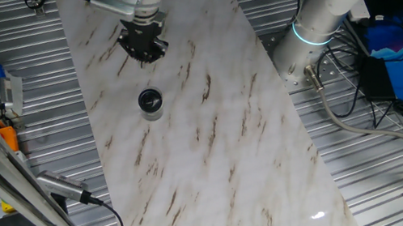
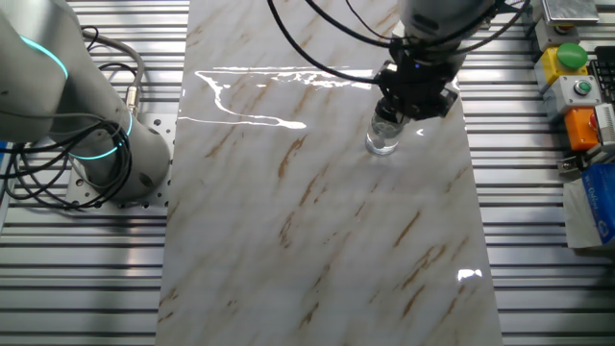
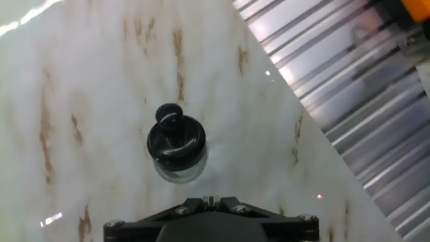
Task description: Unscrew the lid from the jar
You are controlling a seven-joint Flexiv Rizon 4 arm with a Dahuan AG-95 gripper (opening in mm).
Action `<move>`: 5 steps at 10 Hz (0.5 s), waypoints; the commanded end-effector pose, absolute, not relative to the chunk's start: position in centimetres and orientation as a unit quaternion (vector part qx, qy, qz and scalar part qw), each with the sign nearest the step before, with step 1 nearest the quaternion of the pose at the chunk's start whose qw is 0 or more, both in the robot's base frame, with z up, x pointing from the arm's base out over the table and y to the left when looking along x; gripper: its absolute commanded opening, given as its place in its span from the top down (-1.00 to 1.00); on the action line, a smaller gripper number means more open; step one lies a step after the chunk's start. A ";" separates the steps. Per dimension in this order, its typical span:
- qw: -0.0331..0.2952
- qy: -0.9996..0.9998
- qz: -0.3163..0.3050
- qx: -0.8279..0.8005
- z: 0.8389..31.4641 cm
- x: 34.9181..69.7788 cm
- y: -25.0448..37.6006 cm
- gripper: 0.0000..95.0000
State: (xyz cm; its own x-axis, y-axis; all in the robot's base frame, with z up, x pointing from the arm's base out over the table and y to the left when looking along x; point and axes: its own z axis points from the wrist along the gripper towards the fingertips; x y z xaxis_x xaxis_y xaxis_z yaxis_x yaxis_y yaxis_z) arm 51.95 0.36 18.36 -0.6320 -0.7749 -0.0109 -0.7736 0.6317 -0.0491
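While one jar (image 1: 150,104) wears its one lid (image 3: 175,139), the pincer's (image 1: 141,51) grip is empty.

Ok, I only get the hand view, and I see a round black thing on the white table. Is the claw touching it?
Observer: No. In one fixed view the claw hangs apart from the jar, with bare table showing between them.
Operator: Is the jar black all the way down?
Observer: No. From the side, in the other fixed view, its wall is clear glass; only the top looks dark.
Operator: Where does the arm come from?
Observer: Its white base stands beside the table on ribbed metal, with a glowing ring around it.
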 end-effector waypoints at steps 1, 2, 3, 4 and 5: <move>0.004 0.907 -0.030 -0.420 18.4 52.1 0.2 1.00; 0.002 0.904 -0.026 -0.426 18.3 52.7 -0.2 1.00; 0.006 0.896 -0.017 -0.443 18.0 54.2 -1.5 1.00; 0.008 0.891 -0.009 -0.454 17.5 55.9 -3.0 1.00; 0.008 0.885 -0.006 -0.466 16.9 57.4 -4.3 1.00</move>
State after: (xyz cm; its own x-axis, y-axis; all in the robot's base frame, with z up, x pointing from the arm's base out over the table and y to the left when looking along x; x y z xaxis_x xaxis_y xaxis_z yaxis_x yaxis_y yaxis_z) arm 57.01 -3.86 16.95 -0.6649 -0.7460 0.0364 -0.7467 0.6627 -0.0569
